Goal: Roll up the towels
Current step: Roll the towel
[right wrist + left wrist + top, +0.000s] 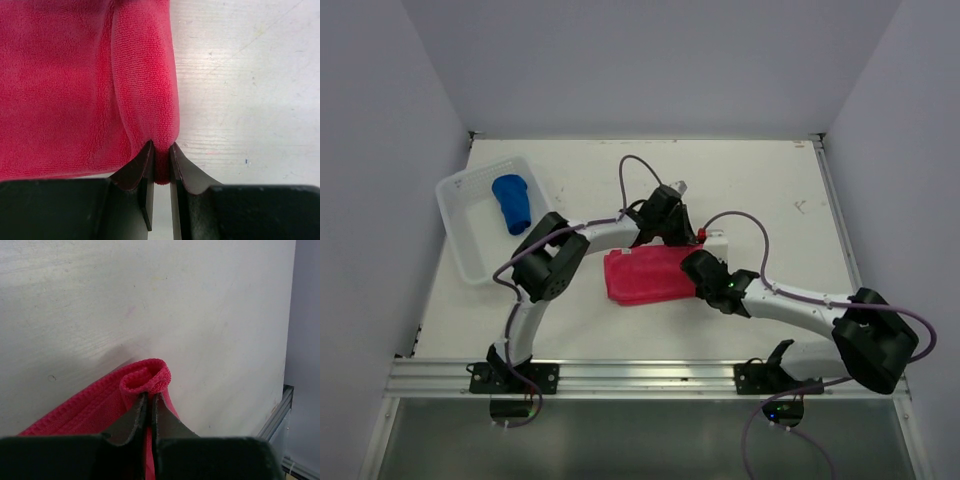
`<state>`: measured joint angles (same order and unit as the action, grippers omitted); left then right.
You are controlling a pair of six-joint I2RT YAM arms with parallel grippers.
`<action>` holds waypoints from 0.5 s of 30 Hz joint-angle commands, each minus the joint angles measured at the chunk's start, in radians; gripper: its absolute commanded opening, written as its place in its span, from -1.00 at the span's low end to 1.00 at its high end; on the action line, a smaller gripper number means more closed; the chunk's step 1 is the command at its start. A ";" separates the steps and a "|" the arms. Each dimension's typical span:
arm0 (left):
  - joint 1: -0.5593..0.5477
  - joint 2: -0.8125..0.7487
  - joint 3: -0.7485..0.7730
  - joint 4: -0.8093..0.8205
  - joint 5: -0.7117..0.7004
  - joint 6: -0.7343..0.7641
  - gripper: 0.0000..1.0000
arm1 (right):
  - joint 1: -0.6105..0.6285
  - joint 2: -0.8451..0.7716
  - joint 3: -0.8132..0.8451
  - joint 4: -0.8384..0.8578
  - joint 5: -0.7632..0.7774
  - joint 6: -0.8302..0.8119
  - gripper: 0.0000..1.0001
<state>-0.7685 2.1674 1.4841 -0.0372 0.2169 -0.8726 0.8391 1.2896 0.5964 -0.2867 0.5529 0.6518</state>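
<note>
Pink-red towel (pixel 640 276) mid-table, left gripper (pixel 149 398) nearly closed, pinching its curled far-right corner, right gripper (pixel 161 150) clamped on the folded near-right edge, bare table (pixel 770 185) open rightward, blue towel (pixel 511 203) rolled inside white basket (pixel 455 226), far left.

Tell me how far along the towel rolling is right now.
About halfway. Done: the blue towel sits rolled up in the white basket. In hand: the pink-red towel lies mostly flat on the table, with the left gripper and right gripper each pinching one edge, which curls into a first turn. Left: rolling the rest of it up.
</note>
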 commanded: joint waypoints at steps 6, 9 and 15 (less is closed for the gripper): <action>0.058 -0.101 -0.103 0.310 0.082 -0.048 -1.00 | 0.101 0.092 0.108 -0.245 0.270 0.046 -1.00; 0.070 -0.109 -0.131 0.353 0.113 -0.054 -1.00 | 0.136 0.132 0.141 -0.294 0.327 0.063 -1.00; 0.083 -0.092 -0.142 0.368 0.141 -0.034 -1.00 | 0.202 0.224 0.206 -0.377 0.401 0.092 -1.00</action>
<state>-0.7238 2.1273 1.3437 0.2062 0.3668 -0.9100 1.0142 1.4765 0.7643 -0.5259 0.8558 0.6979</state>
